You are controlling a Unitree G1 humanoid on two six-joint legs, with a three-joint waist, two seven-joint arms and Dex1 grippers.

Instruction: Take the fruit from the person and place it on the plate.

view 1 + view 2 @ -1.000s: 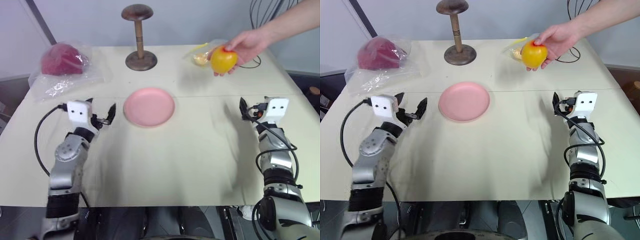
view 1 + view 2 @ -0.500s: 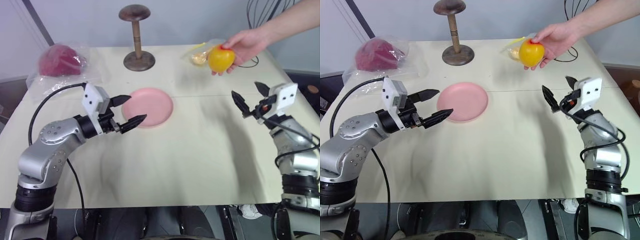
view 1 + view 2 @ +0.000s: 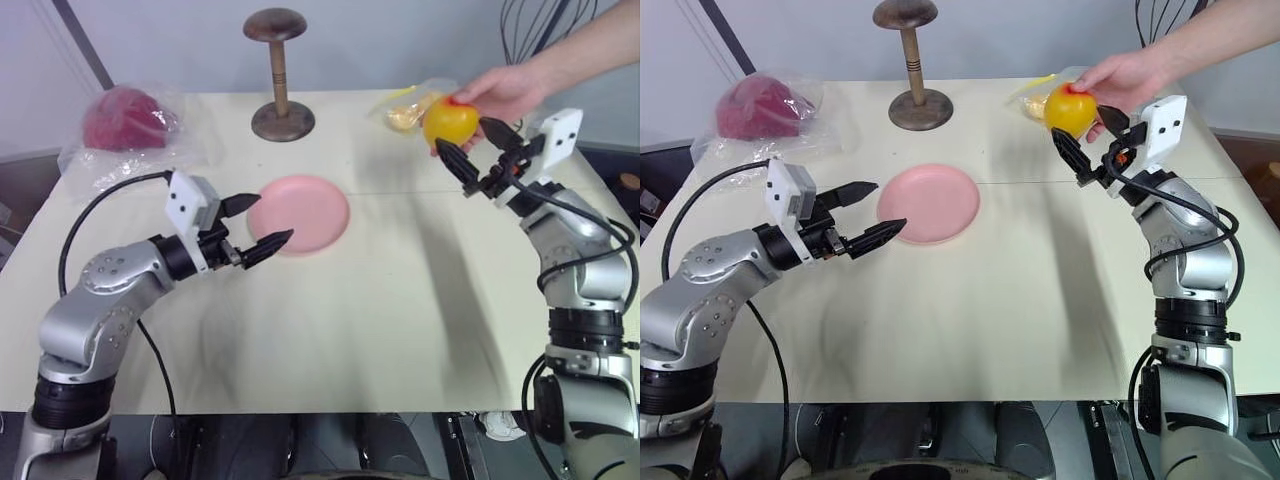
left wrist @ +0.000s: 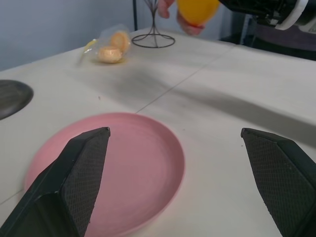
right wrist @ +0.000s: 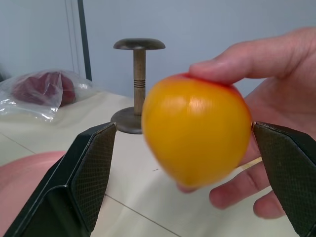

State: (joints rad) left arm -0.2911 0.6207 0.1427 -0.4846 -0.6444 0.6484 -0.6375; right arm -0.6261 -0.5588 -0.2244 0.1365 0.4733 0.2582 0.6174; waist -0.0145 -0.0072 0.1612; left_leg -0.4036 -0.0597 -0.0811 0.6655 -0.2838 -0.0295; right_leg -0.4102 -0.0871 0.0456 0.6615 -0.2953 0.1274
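Far left on the counter (image 3: pixel 400 330): one dark red lump in a clear bag (image 3: pixel 125 122). Next, left claw (image 3: pixel 258 223), spread wide with nothing in it, tips just beside the near-left rim of the one pink plate (image 3: pixel 299 213). Behind the plate, one brown wooden stand (image 3: pixel 279 70). Further right, one clear bag of orange-yellow pieces (image 3: pixel 404 114). Then the one fruit (image 3: pixel 448 121), up in the air, pinched in the person's hand (image 3: pixel 505 93), well apart from the plate. Right claw (image 3: pixel 476 153) spread wide on either side of the fruit, not touching yet, nothing gripped.

Looks smooth and round, so likely slippery. Probably firm but easy to bruise, and light enough for one claw. Best squeezed gently across the fat middle, away from the person's fingers (image 5: pixel 237 64).

Two claws, one plate, one fruit, one hand.
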